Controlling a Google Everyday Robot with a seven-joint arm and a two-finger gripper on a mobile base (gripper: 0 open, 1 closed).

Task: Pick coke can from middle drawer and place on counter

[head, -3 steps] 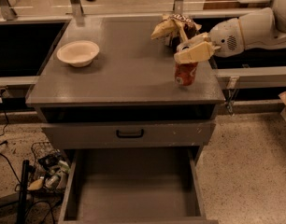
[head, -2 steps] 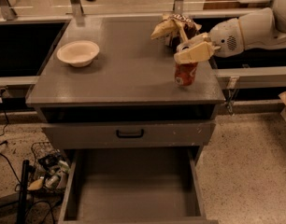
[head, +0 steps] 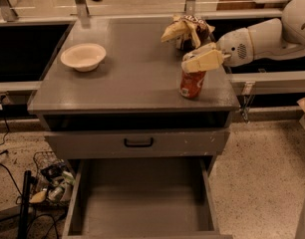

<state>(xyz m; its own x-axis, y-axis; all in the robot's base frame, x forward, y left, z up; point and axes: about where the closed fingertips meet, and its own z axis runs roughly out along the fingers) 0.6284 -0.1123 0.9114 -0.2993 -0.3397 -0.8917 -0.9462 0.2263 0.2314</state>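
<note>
The red coke can (head: 192,84) stands slightly tilted on the grey counter (head: 132,78), near its right front corner. My gripper (head: 201,61) reaches in from the right on the white arm, and its cream fingers (head: 205,60) close over the can's top. The middle drawer (head: 142,203) is pulled open below, showing a bare grey floor with low side walls.
A white bowl (head: 83,57) sits on the counter's left side. A brown-and-yellow snack bag (head: 187,30) lies at the back right, just behind the can. A closed drawer front with a black handle (head: 138,143) is above the open drawer. A wire basket of clutter (head: 50,180) sits on the floor to the left.
The gripper and the can have shifted slightly down and toward the counter's front. Nothing else has moved.
</note>
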